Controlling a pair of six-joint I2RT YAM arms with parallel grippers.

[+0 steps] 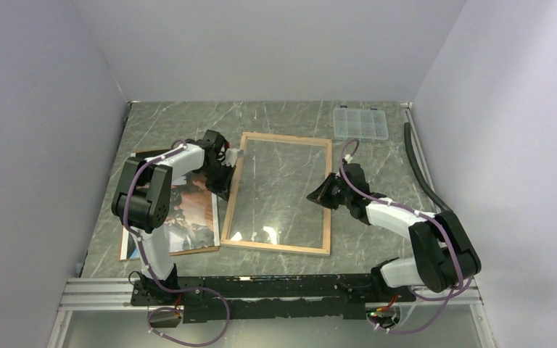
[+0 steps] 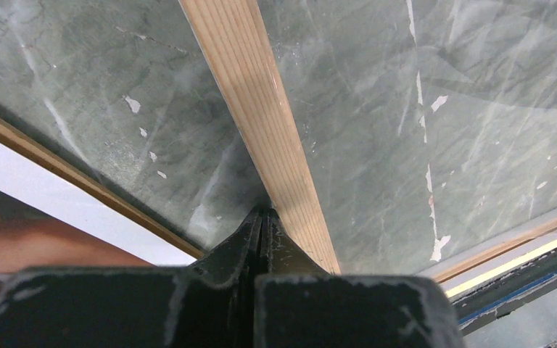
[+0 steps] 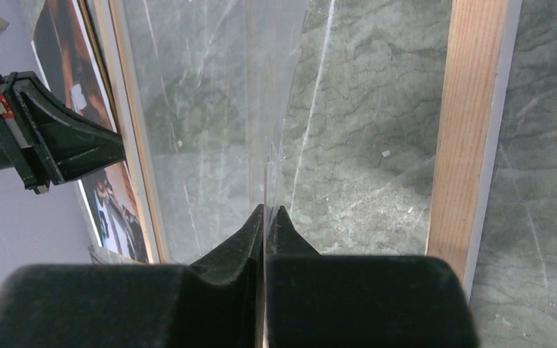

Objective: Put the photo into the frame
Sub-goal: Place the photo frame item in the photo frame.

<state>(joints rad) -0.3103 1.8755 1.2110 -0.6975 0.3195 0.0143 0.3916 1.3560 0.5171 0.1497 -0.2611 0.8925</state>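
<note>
The frame [image 1: 275,248] lies wood back up in the middle of the table; its rail also shows in the left wrist view [image 2: 261,109] and the right wrist view [image 3: 471,130]. My right gripper [image 1: 313,196] [image 3: 266,209] is shut on the edge of the clear pane [image 3: 210,109] just inside the frame's right rail. My left gripper [image 1: 230,158] [image 2: 262,212] is shut, with its tips against the outer edge of the left rail. The photo [image 1: 188,217] [image 2: 14,243] [image 3: 65,58] lies picture up to the left of the frame, partly under my left arm.
The brown backing panel [image 1: 127,246] [image 2: 43,163] lies under the photo. A small clear compartment box [image 1: 360,123] stands at the back right. A black hose [image 1: 421,170] runs along the right wall. Walls close in on three sides.
</note>
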